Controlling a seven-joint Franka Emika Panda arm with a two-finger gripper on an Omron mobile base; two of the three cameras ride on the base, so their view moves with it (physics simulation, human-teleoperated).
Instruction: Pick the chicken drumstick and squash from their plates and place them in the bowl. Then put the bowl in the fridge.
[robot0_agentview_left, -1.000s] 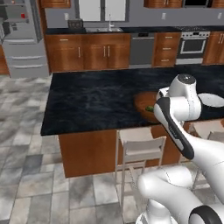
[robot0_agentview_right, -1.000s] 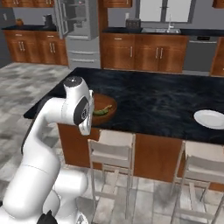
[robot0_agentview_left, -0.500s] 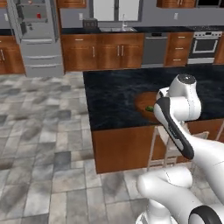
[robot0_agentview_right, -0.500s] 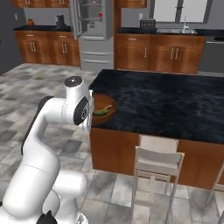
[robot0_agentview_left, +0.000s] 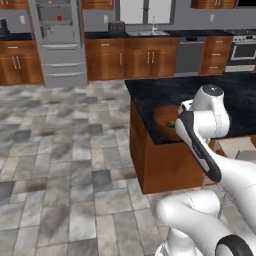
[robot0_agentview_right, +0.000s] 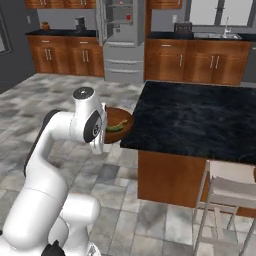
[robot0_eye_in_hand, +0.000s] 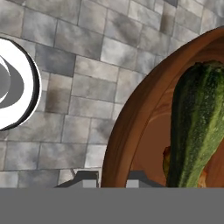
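Note:
My gripper (robot0_eye_in_hand: 111, 180) is shut on the rim of the reddish-brown bowl (robot0_eye_in_hand: 131, 127), its fingertips (robot0_eye_in_hand: 85, 179) on either side of the wall. The bowl (robot0_agentview_right: 119, 124) hangs in the air over floor tiles, just off the island's left end. Inside it lies the dark green squash (robot0_eye_in_hand: 197, 127), also the squash (robot0_agentview_right: 115, 127). A sliver of the orange-brown chicken drumstick (robot0_eye_in_hand: 166, 159) peeks from under it. In the left base view my forearm partly covers the bowl (robot0_agentview_left: 162, 120). The grey fridge (robot0_agentview_left: 60, 40) stands at the far wall, its doors open in the right base view (robot0_agentview_right: 122, 35). The plates are out of view.
The black-topped island (robot0_agentview_right: 200, 120) is right beside the bowl, with a white stool (robot0_agentview_right: 230, 195) at its near side. Wooden cabinets (robot0_agentview_left: 125, 57) and a steel oven (robot0_agentview_left: 242, 47) line the back wall. Grey tiled floor (robot0_agentview_left: 65, 150) stretches to the fridge.
The whole picture has shifted: the base has moved left along the island, bringing the fridge closer to centre. The bowl has stayed in my shut gripper, and the plate slid out of view.

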